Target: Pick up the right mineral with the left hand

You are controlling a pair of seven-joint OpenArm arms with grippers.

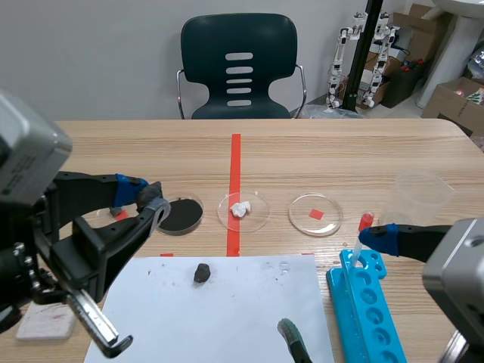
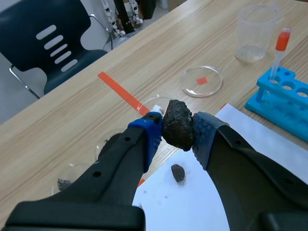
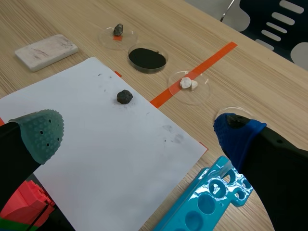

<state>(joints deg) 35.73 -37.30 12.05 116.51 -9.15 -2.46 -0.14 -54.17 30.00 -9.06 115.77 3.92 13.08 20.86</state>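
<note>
Left gripper (image 2: 176, 133) is clamped on the dark brown-black lumpy mineral chunk (image 2: 178, 125). The blue dotted pads (image 2: 155, 131) press it from both sides, and it is held up off the wooden table (image 1: 340, 151), above the edge of the white paper sheet (image 1: 227, 318). In the scene view the chunk itself is partly hidden by the fingers. Right gripper (image 3: 139, 134) has its fingers wide apart with nothing in them, well above the near right edge of the paper.

Handling, judged: the chunk looks rigid and dense for its size. The rough pitted surface should give good friction against the soft pads. It may be crumbly, since dark specks lie on the paper, so hold it with moderate squeeze. The lumpy shape could pivot, so it is best held across the widest middle, as it is now, not at a tip.

Counts:
- Dark minerals, three: one in the left gripper, one small black lump (image 1: 202, 272) on the paper, one small grey stone (image 3: 118, 30) in a dish.
- Clear round petri dishes, four: the grey stone's dish (image 3: 107, 34), a black-powder dish (image 1: 180, 214), a dish of white fragments (image 1: 243, 209), and a dish with a red square (image 1: 315, 214).
- One clear plastic beaker (image 1: 420, 193).
- One blue test-tube rack (image 1: 370, 302).
- One red-bulb dropper (image 1: 365, 221) standing in the rack.
- One white rectangular block (image 3: 46, 49) beside the paper.
</note>
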